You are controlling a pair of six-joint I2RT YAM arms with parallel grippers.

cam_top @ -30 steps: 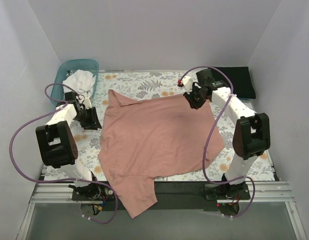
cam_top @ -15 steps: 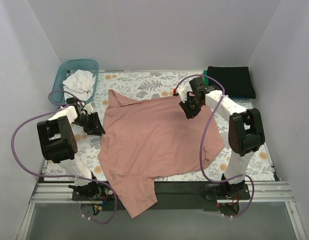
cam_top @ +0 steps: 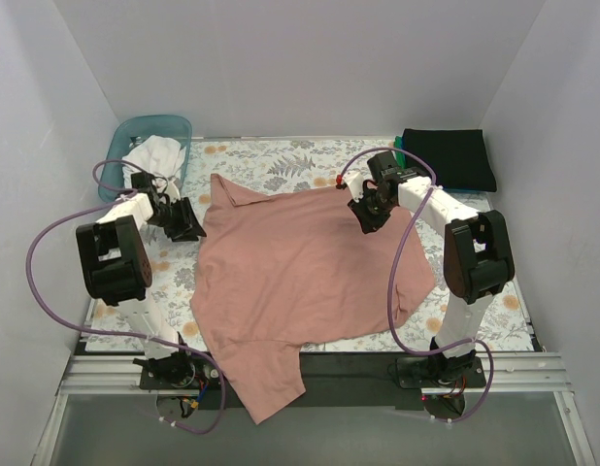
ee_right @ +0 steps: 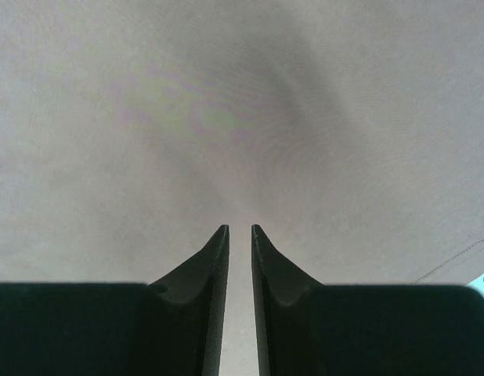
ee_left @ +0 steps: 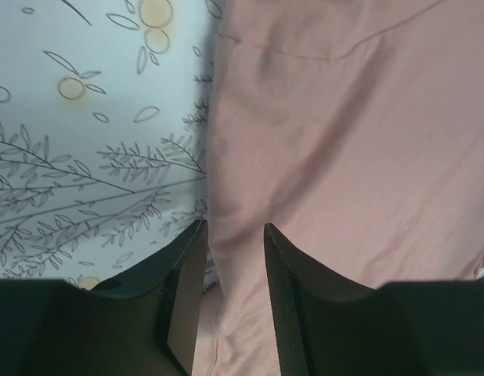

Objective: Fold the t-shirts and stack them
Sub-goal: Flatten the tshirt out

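Left fingers (ee_left: 182, 301) stand apart at the left edge of the pink t-shirt (cam_top: 300, 272). One finger is over the flowered surface (ee_left: 85, 157) and the other over the cloth, with the shirt's edge running up between them. Whether they press the cloth I cannot tell.

Right fingers (ee_right: 203, 301) are drawn almost together, with only a thin slit between the tips, and they point down onto the far right part of the same shirt. The right wrist view shows pink cloth around them, slightly shaded near the tips, and a bit of the flowered surface at the lower right. I cannot tell whether a pinch of it is caught in the slit.

The pink t-shirt lies spread open across the middle of the surface, between the two arms, and is rumpled rather than flat. A turned-over flap shows at its far left corner, and one near corner hangs over the near edge between the arm bases.

A white t-shirt (cam_top: 154, 157) is bundled in the teal basket (cam_top: 118, 148) at the far left corner, just behind the left arm. A black t-shirt (cam_top: 450, 157) lies folded at the far right corner, apart from the pink one.
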